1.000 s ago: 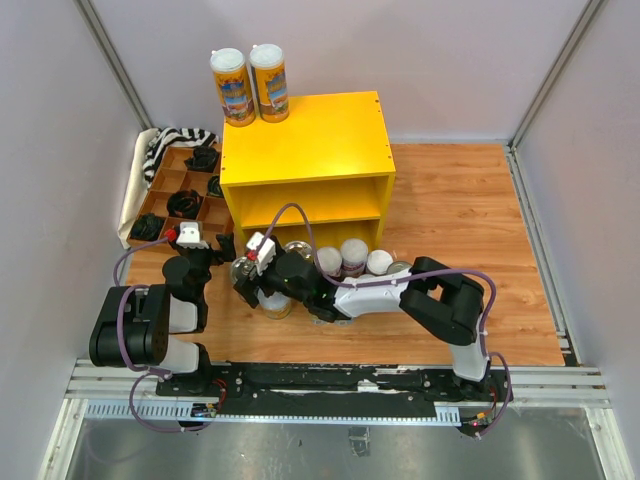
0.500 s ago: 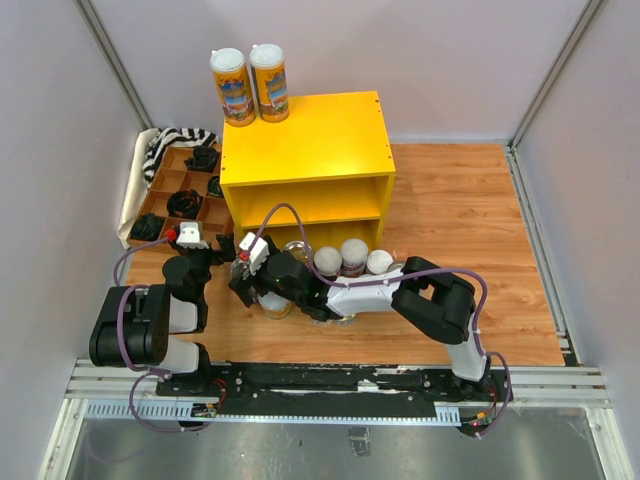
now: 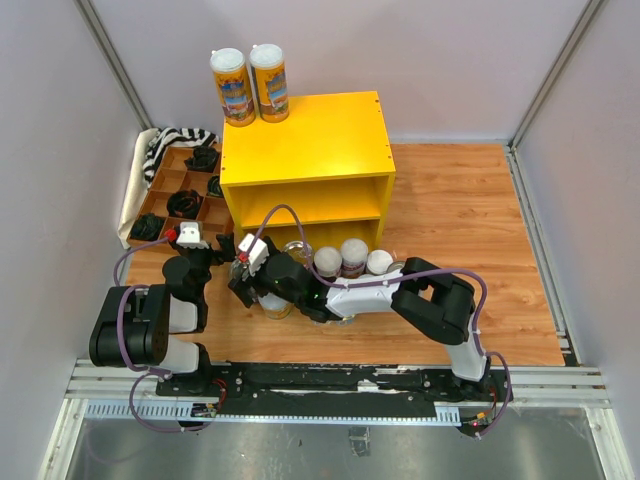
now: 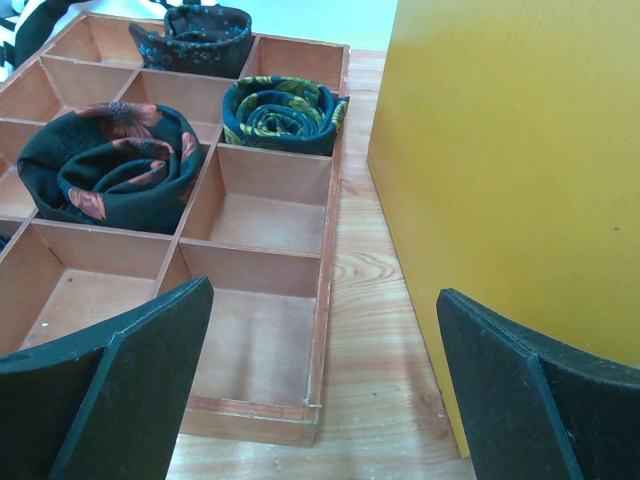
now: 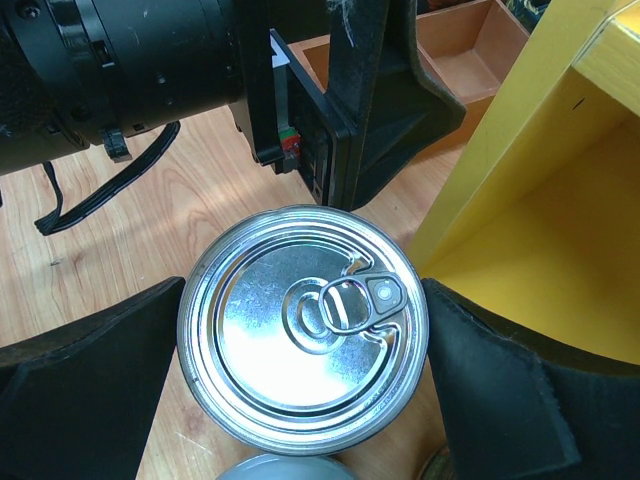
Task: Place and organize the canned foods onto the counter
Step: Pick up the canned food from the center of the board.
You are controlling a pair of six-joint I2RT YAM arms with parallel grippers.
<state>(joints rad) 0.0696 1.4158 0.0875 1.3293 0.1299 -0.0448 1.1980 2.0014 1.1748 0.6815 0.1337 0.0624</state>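
right gripper: jaws wide apart, straddling an upright silver-topped can; a finger close on each side, contact unclear; yellow counter just ahead-right | left gripper: jaws wide apart, holding nothing; divided tray ahead-left; counter wall ahead-right | white-lidded cans: right of the right gripper, before the counter

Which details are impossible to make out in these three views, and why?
- Silver-topped can label: right wrist view sees only its lid from above.
- Cans before the yellow counter: top view, right arm covers several; count unclear.
- Wooden tray: left wrist view, frame edge cuts its left compartments.
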